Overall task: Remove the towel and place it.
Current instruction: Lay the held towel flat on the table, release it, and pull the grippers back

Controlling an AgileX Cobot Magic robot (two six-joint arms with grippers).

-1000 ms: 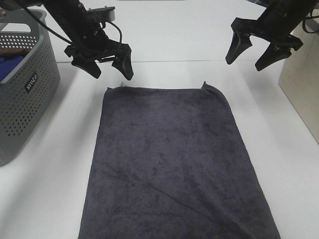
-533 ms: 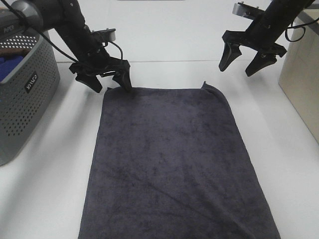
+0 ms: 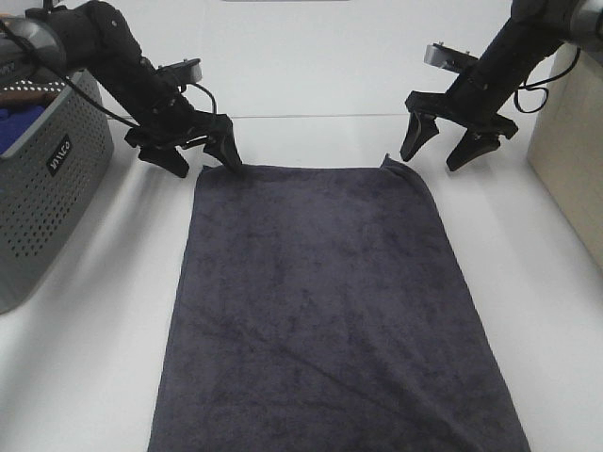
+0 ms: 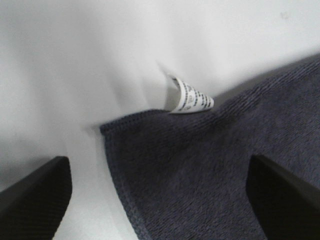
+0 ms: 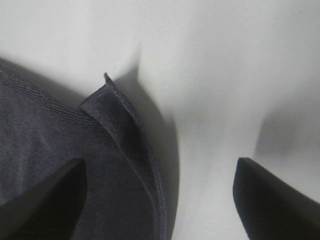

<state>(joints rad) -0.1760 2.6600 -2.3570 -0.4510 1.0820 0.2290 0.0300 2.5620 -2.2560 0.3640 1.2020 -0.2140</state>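
The dark charcoal-grey towel lies flat on the white table, its long side running from the front edge to the far middle. My left gripper is open and straddles the towel's far left corner, where a small white tag sticks up; one finger is above the cloth, the other above bare table. My right gripper is open just beyond the far right corner, which is slightly folded up. Neither gripper holds anything.
A grey perforated basket with a bright blue cloth inside stands at the left edge. A beige box stands at the right edge. The white table extends beyond the towel's far end.
Both grippers have come down and drawn nearer to the towel's far corners. The left one is now above the left corner; the right one has dropped close to the right corner.
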